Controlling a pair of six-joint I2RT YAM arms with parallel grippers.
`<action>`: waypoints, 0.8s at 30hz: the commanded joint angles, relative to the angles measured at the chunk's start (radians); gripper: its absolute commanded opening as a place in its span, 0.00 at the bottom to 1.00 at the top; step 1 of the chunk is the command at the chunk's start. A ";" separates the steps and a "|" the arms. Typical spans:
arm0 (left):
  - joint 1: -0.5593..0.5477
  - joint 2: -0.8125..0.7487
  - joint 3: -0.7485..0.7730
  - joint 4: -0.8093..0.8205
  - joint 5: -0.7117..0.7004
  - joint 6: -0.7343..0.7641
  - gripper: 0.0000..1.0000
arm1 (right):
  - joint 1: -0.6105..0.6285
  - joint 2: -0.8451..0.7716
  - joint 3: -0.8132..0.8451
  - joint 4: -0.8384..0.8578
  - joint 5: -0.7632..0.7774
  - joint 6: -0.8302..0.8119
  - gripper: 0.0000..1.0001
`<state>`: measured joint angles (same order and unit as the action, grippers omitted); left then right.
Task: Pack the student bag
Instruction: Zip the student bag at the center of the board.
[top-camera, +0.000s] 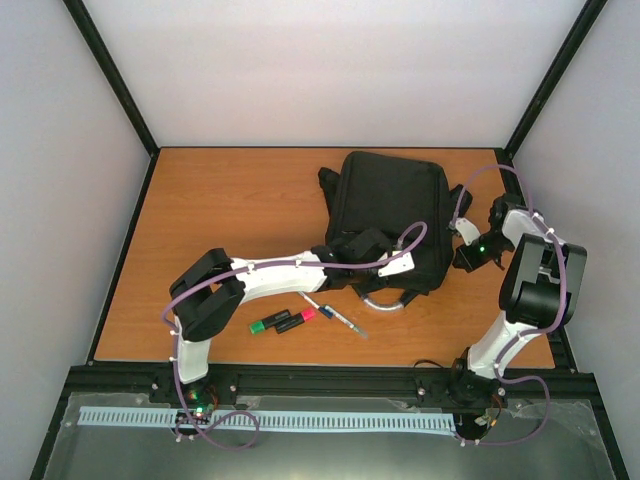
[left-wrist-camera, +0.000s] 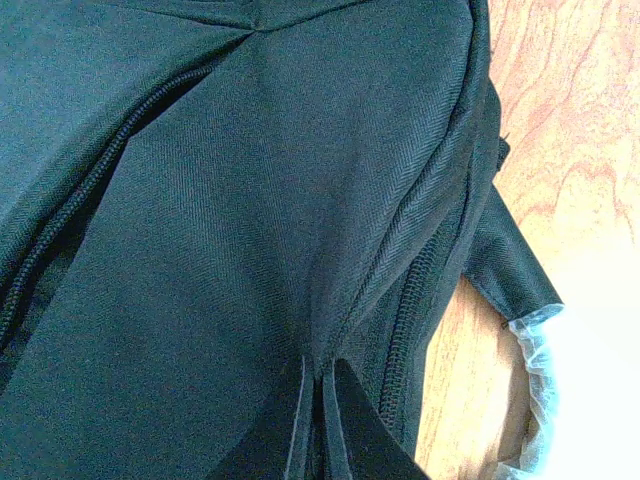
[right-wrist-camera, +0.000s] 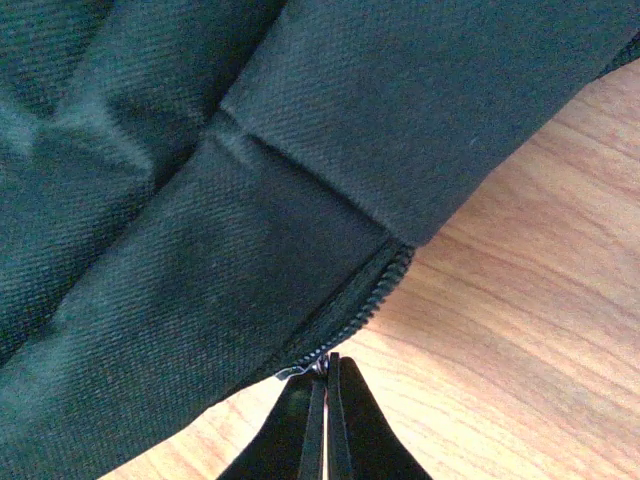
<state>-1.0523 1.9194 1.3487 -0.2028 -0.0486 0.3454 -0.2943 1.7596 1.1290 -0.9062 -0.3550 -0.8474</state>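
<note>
- The student bag (top-camera: 390, 215) lies flat at the middle back of the table (top-camera: 220, 200), with its grey loop handle (top-camera: 382, 303) at the near edge.
- The left gripper (left-wrist-camera: 320, 372) is on the bag's near left part, jaws pressed together, pinching a ridge of fabric beside a zip.
- The right gripper (right-wrist-camera: 325, 362) is at the bag's right side, closed, apparently nipping the zip pull.
- The left arm crosses and hides the bag's near corner.
- A green highlighter (top-camera: 268, 323), a pink highlighter (top-camera: 297, 319) and pens (top-camera: 335, 315) lie just in front.

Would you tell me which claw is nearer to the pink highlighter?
Left. The left claw pinches the student bag just beyond the pink highlighter; the right claw grips the bag's right edge, farther off.
</note>
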 joint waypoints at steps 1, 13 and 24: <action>-0.010 -0.048 -0.003 -0.017 -0.003 -0.022 0.01 | -0.012 0.033 0.039 0.053 0.025 0.031 0.03; -0.014 -0.042 -0.006 -0.016 -0.004 -0.020 0.01 | -0.013 0.076 0.074 0.102 0.032 0.080 0.03; -0.020 -0.031 -0.008 -0.003 0.009 -0.030 0.02 | -0.012 0.064 0.073 0.105 0.031 0.086 0.03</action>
<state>-1.0584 1.9194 1.3396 -0.1993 -0.0555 0.3412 -0.2939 1.8328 1.1851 -0.8604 -0.3523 -0.7742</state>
